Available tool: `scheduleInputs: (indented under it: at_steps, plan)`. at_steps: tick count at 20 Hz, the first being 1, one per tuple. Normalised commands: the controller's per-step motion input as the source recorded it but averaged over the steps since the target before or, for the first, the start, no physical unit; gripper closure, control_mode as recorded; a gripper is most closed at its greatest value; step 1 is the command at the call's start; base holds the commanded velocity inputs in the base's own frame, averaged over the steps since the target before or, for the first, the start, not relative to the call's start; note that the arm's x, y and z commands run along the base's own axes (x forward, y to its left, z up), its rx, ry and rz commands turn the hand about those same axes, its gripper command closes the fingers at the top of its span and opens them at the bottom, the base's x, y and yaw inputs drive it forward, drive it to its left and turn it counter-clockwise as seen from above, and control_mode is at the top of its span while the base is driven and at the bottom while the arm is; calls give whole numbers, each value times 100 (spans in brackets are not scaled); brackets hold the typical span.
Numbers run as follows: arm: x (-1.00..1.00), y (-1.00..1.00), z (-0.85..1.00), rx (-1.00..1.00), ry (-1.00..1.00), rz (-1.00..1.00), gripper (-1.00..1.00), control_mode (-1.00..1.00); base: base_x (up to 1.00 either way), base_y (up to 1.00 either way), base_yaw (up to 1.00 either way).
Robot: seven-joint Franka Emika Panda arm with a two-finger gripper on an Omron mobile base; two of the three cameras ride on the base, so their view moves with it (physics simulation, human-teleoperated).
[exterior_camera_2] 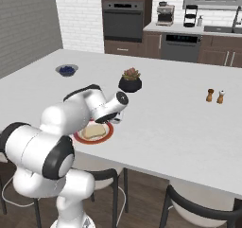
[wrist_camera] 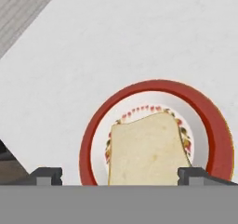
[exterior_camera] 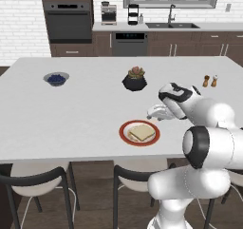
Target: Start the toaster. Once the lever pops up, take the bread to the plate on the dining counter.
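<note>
1. Our gripper (wrist_camera: 119, 174) stood with its jaws wide apart and nothing between them; in the hand view the two dark fingertips (wrist_camera: 45, 174) rose at lower left and lower right, one on either side of the bread.
2. We saw the bread (wrist_camera: 146, 151) lying flat on the plate (wrist_camera: 211, 125), in the lower middle of the hand view, its face pale and its crust tan.
3. We found the plate on the counter (exterior_camera: 71, 114), just left of the hand at the centre of the left base view, and partly behind the arm at centre left of the right base view, where the bread (exterior_camera_2: 94, 131) showed on the plate (exterior_camera_2: 106, 135).
4. We judged the slice delivered, so the task looked near its end.
5. We judged the bread light and fairly stiff once toasted, yet brittle: a hard pinch could crack the crust or crumble a corner.
6. We judged its face dry and rough enough not to slip, though it gave the pads little to bear on.
7. We judged the best hold, if one were needed again, to be across two opposite edges near the middle of the slice, since flat on the plate only its thin sides offered a grip.
8. We judged the plate rim a hindrance, as fingers coming down beside the slice might strike it.
9. We noted a dark plant pot (exterior_camera: 135, 82) upper centre, well apart from the plate.
</note>
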Motion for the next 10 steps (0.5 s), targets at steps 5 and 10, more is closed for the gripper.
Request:
scheduleInputs:
  at_steps: [5, 10]
  plan:
    - [-94, 13, 34, -11, -11, 0, -100, -100, 0, 0, 0]
    - [-91, 0, 49, -12, -3, -5, -100, -100, 0, 0, 0]
